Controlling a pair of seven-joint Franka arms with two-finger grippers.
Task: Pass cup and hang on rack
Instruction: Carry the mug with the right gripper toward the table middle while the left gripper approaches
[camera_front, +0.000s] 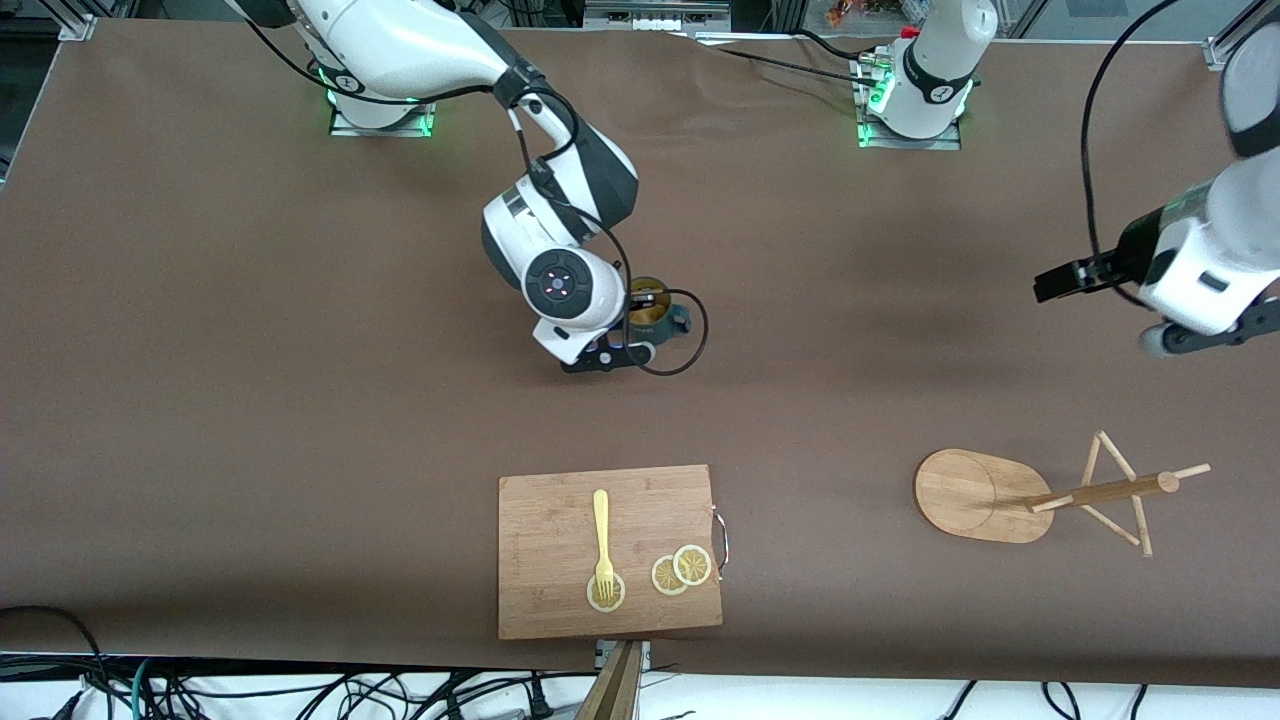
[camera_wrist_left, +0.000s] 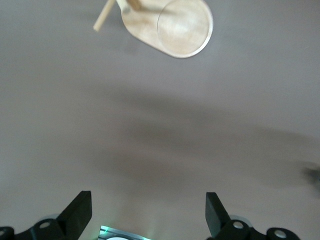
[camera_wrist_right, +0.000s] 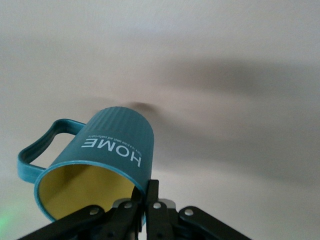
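Observation:
The cup (camera_wrist_right: 112, 145) is teal with a yellow inside, the word HOME on its side and one handle. My right gripper (camera_wrist_right: 148, 187) is shut on its rim, one finger inside and one outside. In the front view the cup (camera_front: 652, 305) hangs in that grip over the middle of the table. The wooden rack (camera_front: 1100, 492) stands toward the left arm's end, nearer the front camera, with bare pegs. My left gripper (camera_wrist_left: 149, 205) is open and empty over bare table, and the rack's oval base (camera_wrist_left: 185, 27) shows ahead of it. The left arm is moving at that end.
A rectangular wooden cutting board (camera_front: 540, 520) lies near the table's front edge, nearer the front camera than the cup. On it are a yellow fork (camera_front: 601, 535) and lemon slices (camera_front: 682, 570). Brown table stretches between the cup and the rack.

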